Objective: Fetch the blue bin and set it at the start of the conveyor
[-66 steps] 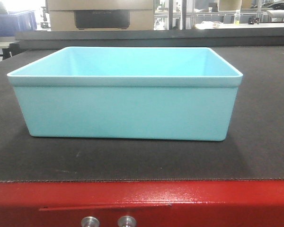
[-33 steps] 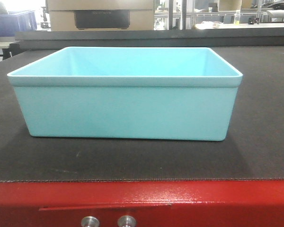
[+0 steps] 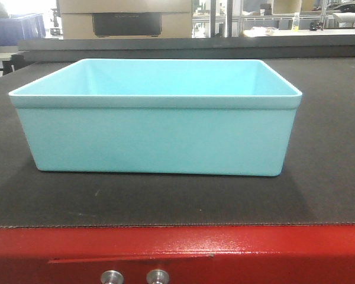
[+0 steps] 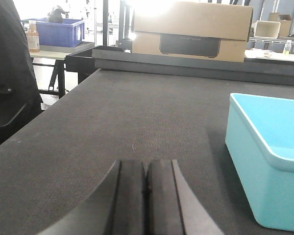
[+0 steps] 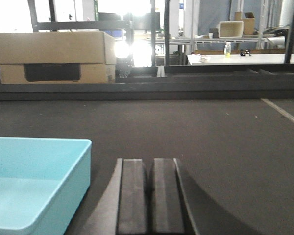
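A: Pale turquoise, the blue bin (image 3: 155,118) sits flat on the conveyor start (image 3: 319,177); only the front view shows the red frame (image 3: 177,251) and silver bolts (image 3: 135,277).

B: The wrist views add both grippers: left gripper (image 4: 146,200) and right gripper (image 5: 149,196), fingers together, holding nothing, flanking the bin.

A: Behind stands a cardboard box (image 4: 191,29), and a dark-blue crate (image 4: 61,32).

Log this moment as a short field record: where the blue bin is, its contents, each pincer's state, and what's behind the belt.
bin: blue bin upright on the conveyor start, near the red frame
contents: no contents visible
left pincer: shut, holding nothing, left of the bin, apart from it
right pincer: shut, holding nothing, right of the bin, apart from it
background: cardboard box beyond the belt
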